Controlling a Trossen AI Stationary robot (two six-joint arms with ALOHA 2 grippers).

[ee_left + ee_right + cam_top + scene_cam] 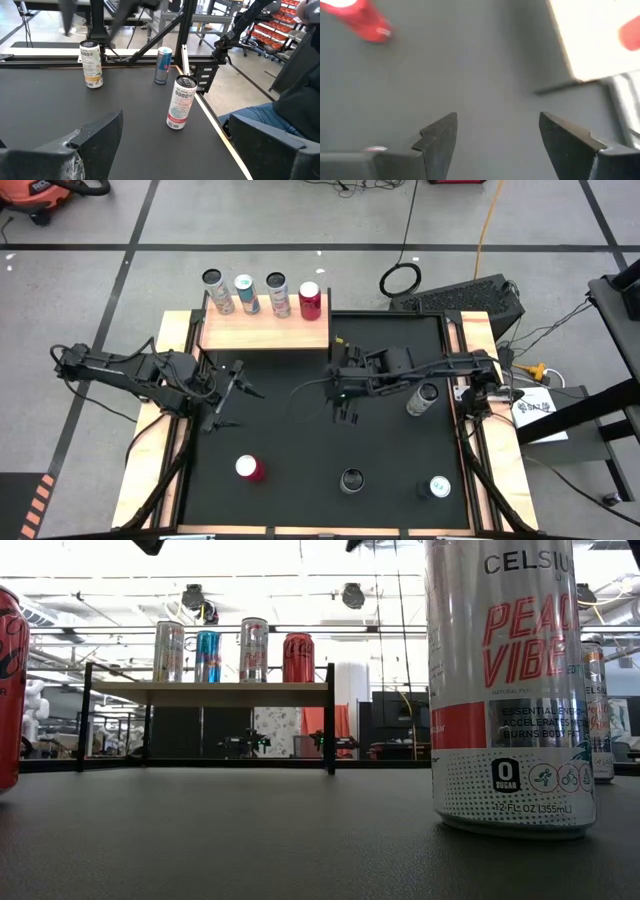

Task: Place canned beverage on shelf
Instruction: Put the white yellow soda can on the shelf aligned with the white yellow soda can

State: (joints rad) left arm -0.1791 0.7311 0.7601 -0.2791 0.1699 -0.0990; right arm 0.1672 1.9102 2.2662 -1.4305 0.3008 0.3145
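Four cans point(259, 293) stand on the shelf point(265, 332); both hands, left point(237, 393) and right point(343, 393), gape empty.

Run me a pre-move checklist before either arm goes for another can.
1. Right tool empty and open: ok, jaws apart over bare table, nothing between them.
2. Left tool empty: ok, open over the table's left side, nothing held.
3. Room on the shelf: cannot tell; four cans line its back edge, the front strip is bare.
4. Cans left on the table: ok, all upright: red can, dark-topped can, blue-and-white can, grey can.
5. Grey can reachable: not ok, it sits partly under the right arm.
6. Arms apart from each other: ok, open table lies between them.
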